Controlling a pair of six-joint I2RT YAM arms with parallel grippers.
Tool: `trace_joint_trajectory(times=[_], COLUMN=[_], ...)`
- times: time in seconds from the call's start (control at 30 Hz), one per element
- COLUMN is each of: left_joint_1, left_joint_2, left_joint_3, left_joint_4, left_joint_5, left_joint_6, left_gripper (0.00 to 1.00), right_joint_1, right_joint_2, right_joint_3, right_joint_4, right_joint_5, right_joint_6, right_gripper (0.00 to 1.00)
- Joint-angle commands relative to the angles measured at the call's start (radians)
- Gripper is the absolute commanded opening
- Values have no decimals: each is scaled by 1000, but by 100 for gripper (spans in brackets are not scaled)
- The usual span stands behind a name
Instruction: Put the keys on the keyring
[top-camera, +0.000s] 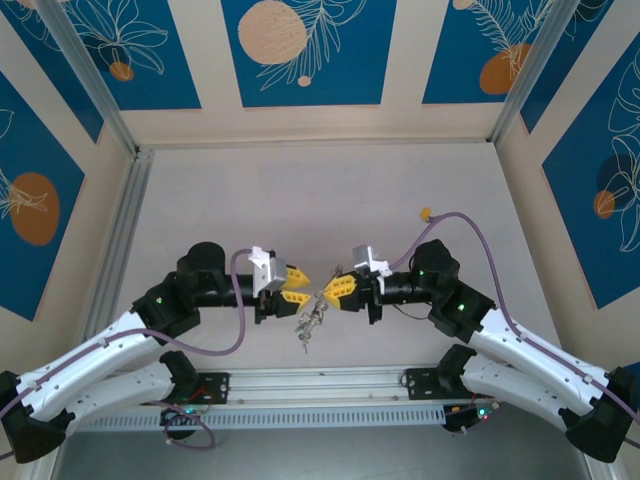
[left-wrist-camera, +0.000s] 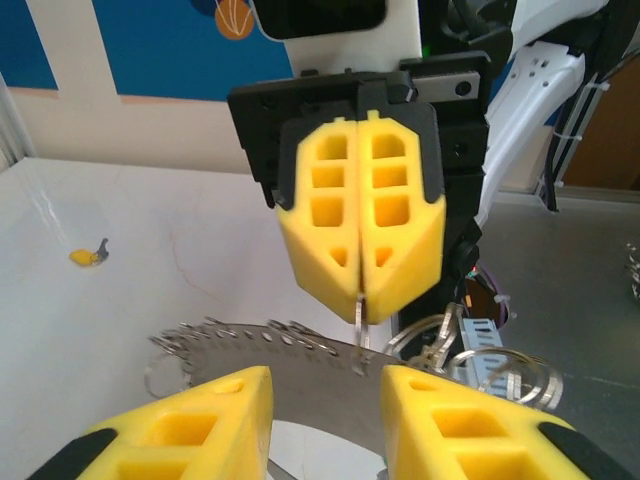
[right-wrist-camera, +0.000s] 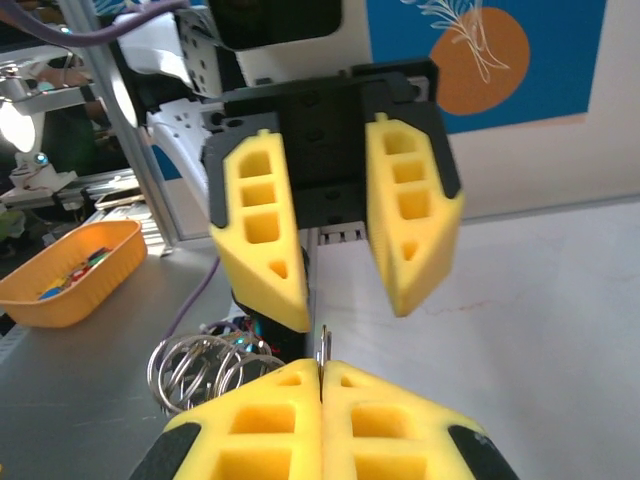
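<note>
Pale grey worktop (top-camera: 320, 190) spreads under both arms, walled by blue panels with a leaf pattern. White and black, the left arm (top-camera: 110, 350) and the right arm (top-camera: 520, 345) reach inward from the near edge, so their yellow tips face each other close to the middle. An orange tray (right-wrist-camera: 70, 270) with small coloured things in it stands off to one side in the right wrist view.

Left tool (top-camera: 296, 277) has its pads standing apart with nothing between them, the gap plain from the other wrist (right-wrist-camera: 345, 305) and from its own camera (left-wrist-camera: 325, 385). Right tool (top-camera: 335, 289) is pressed tight (left-wrist-camera: 362, 300), pinching a thin sliver of wire that sticks up between its pads (right-wrist-camera: 322, 370).

That wire belongs to the keyring (top-camera: 312, 318), which hangs off the worktop just below and between the two tools; its link-edged band (left-wrist-camera: 290, 350) runs across just beyond the left pads. Loose metal rings (left-wrist-camera: 500, 370) bunch beside it. A small yellow piece (top-camera: 426, 213) lies well apart on the worktop.
</note>
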Motion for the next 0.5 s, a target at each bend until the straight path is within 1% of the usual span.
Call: trace_joint_trajectory(times=[0.0, 0.2, 0.47], left_joint_1=[-6, -5, -6], left_joint_2=[-1, 10, 30], left_joint_3=[-5, 7, 16], left_joint_4=[67, 71, 71], left_joint_5=[28, 67, 121], left_joint_6=[-22, -29, -41], left_gripper=[33, 32, 30], right_joint_1=[15, 33, 34], right_joint_2=[-10, -8, -8], right_joint_3=[1, 4, 3], right_joint_4=[72, 77, 96], right_joint_5=[-56, -45, -6], right_joint_6=[-18, -36, -38], right_gripper=[0, 0, 0])
